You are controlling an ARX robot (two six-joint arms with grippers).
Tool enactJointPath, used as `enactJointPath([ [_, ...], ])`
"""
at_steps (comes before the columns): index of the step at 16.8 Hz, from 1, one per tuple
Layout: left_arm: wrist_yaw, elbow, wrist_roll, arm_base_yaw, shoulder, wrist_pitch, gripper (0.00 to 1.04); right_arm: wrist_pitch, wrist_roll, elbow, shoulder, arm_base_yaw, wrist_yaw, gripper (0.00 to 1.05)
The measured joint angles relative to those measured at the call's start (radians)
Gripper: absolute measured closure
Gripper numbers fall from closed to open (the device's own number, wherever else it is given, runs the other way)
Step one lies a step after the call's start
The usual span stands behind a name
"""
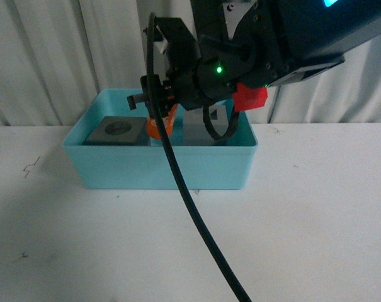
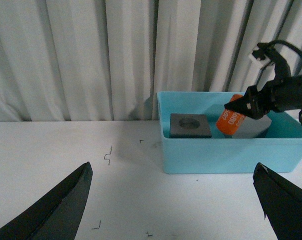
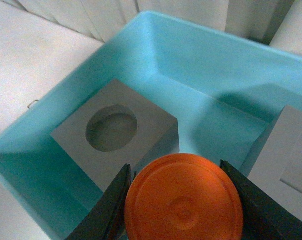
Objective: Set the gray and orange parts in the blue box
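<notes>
Both gray cubes already sit inside the blue box [image 1: 159, 167]: the cube with the round recess [image 1: 116, 131] lies at the left end, and the cube with the square recess [image 1: 199, 131] stands toward the right, partly hidden behind the arm in the front view. The orange cylinder [image 3: 183, 199] is the only part not yet released. The right gripper [image 3: 183, 200] has its jaws clamped on the cylinder's sides and holds it tilted above the box's interior, between the two cubes, its printed side visible from the left wrist view. Whether its lower end touches the box floor cannot be told.

The left gripper [image 2: 173, 200] hangs well to the left of the box over the bare white surface [image 1: 303, 239], its jaws wide apart and holding nothing.

By my reading the task is nearly complete: two of three parts are in, and what remains is to lower or simply let go of the cylinder so it settles in the gap between the cubes, then lift the arm clear
</notes>
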Motion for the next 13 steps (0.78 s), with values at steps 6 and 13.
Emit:
enactJointPath([
  [6,0.0,0.0,0.0,0.0,0.0,0.0,0.07,-0.065,-0.011,0.127,0.126,0.013,0.058,0.57],
  [13,0.0,0.0,0.0,0.0,0.0,0.0,0.07,-0.003,-0.012,0.13,0.159,0.02,0.082,0.11],
])
